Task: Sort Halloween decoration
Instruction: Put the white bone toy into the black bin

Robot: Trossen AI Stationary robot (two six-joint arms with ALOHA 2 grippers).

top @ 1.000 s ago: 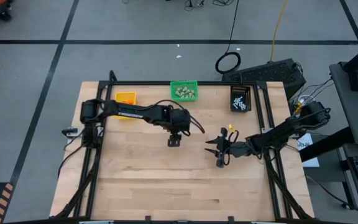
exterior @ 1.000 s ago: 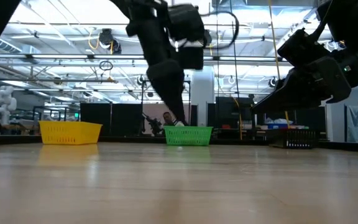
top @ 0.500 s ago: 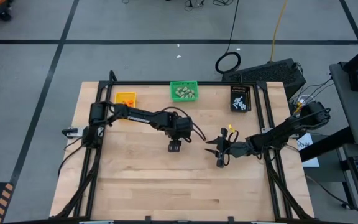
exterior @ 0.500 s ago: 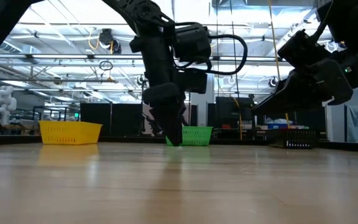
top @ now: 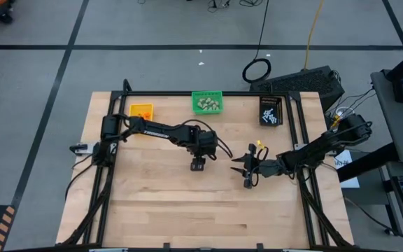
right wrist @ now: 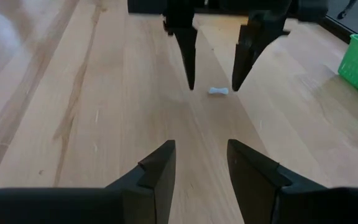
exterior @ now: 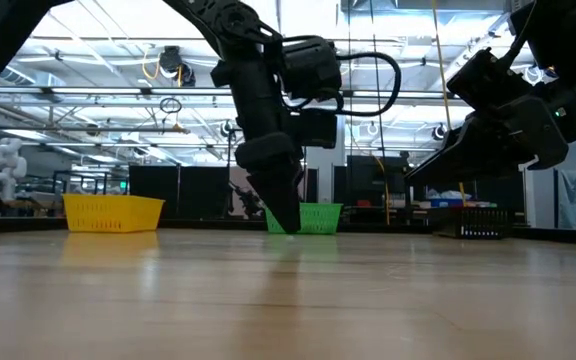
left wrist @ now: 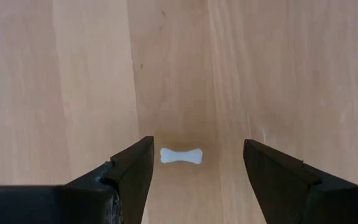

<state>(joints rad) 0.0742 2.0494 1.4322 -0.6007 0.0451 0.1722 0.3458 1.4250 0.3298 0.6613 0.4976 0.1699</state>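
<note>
- The left gripper (left wrist: pixel 194 171) hangs low over the middle of the table (top: pixel 173 210), jaws spread wide and empty, with one small white bone (left wrist: pixel 181 155) lying flat on the wood between the fingertips.
- The bone lies across the gap, its long axis running from one finger toward the other, and sits closer to one finger than the other.
- To do this pick well, I would first centre the gripper on the bone and turn the wrist so the fingers close on the thin shaft, not on the two ends; then go straight down until the tips just brush the wood and close slowly. The piece is tiny and looks light, so an off-centre squeeze could flick it away.
- The right gripper (right wrist: pixel 201 165) waits just to the right, aimed at the same bone, jaws partly apart and holding nothing; it should stay clear.
- At the far edge stand three bins: the yellow bin (top: pixel 141 110) on the left holds orange bits, the green bin (top: pixel 207 102) in the middle holds beige lumps, and the black bin (top: pixel 271 110) on the right holds white sticks.
- By likeness, the bone probably belongs in the black bin.
</note>
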